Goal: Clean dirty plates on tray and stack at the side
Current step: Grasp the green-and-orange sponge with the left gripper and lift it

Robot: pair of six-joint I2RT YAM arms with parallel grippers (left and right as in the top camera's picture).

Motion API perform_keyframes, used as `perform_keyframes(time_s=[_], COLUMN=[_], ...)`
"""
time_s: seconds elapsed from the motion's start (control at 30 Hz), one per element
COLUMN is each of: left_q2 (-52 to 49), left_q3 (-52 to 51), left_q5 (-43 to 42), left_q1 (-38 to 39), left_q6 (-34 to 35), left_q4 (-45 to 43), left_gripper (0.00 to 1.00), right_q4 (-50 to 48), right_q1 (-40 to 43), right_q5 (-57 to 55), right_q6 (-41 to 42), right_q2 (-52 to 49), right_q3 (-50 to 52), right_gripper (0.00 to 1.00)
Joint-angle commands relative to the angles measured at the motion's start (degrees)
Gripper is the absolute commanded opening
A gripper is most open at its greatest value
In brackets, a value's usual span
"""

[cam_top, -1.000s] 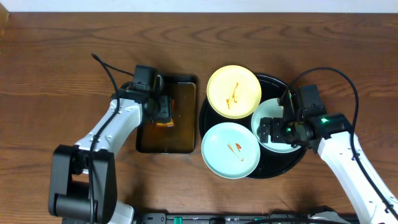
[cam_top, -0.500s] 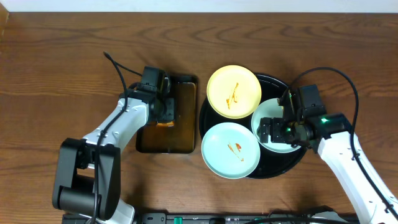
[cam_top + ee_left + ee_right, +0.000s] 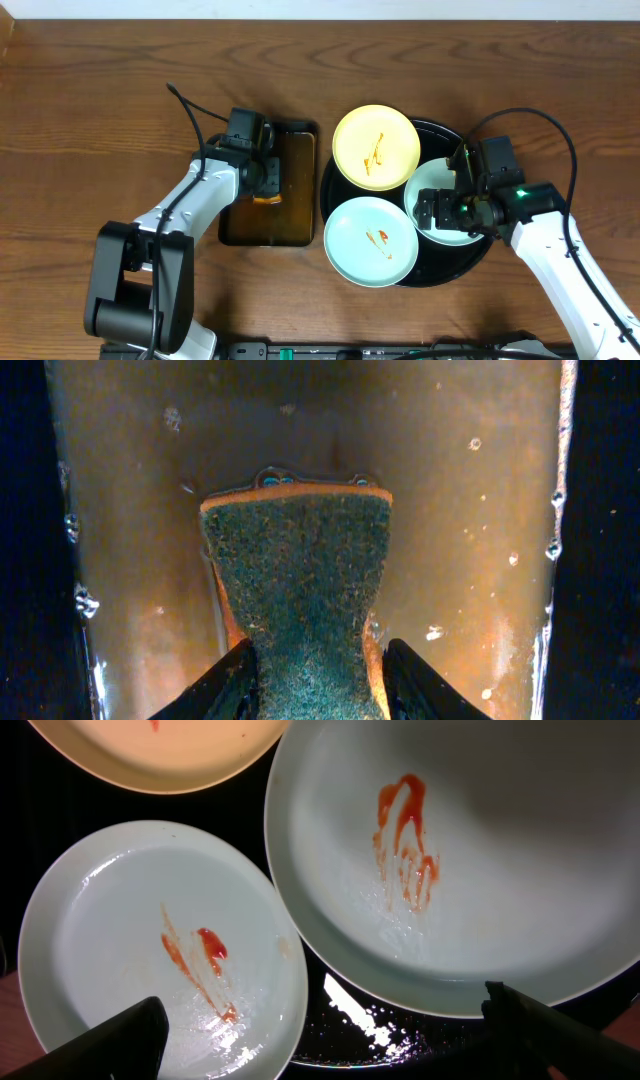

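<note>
Just left of the tray point(image 3: 452, 272), the left gripper point(image 3: 320, 682) is clamped on a sponge point(image 3: 298, 570). The sponge's green scrub face is toward the camera and its far end is dipped into the pan point(image 3: 292, 228). The pan appears to hold brownish water with bubbles, though the view is too close to be sure. I judge the sponge is being wetted for scrubbing. All three plates sit on the tray, sauce-streaked and not yet stacked: the yellow plate point(image 3: 376, 147) at its far-left edge, a mint plate point(image 3: 371, 241) overhanging its near-left rim, and a second mint plate point(image 3: 480, 850) right of centre. The right gripper point(image 3: 325, 1020) hangs over that last plate with jaws spread wide and nothing between them. The plate's near rim lies between the fingertips, so the gripper is probably poised to steady or lift it.
</note>
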State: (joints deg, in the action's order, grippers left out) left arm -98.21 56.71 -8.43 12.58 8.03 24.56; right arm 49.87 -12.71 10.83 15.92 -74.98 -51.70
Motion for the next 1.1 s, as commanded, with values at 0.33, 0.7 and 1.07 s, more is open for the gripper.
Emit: perform_keyframes(time_s=[0.33, 0.7, 1.07], left_q2=[-3.54, 2.62, 19.34], left_q3=[-1.44, -1.07, -1.07], left_q5=[0.48, 0.46, 0.46], left_q1=[0.04, -0.02, -0.02], left_q6=[-0.5, -0.5, -0.52], left_q4=[-1.09, 1.42, 2.93], left_gripper=[0.26, 0.07, 0.07], right_q4=[0.11, 0.33, 0.31], right_q1=[-0.46, -0.46, -0.46], right_q5=[-0.28, -0.31, -0.31], right_q6=[0.55, -0.35, -0.33], right_q2=[0.46, 0.46, 0.46], right_q3=[-1.07, -1.07, -1.07], right_gripper=[0.99, 0.99, 0.99])
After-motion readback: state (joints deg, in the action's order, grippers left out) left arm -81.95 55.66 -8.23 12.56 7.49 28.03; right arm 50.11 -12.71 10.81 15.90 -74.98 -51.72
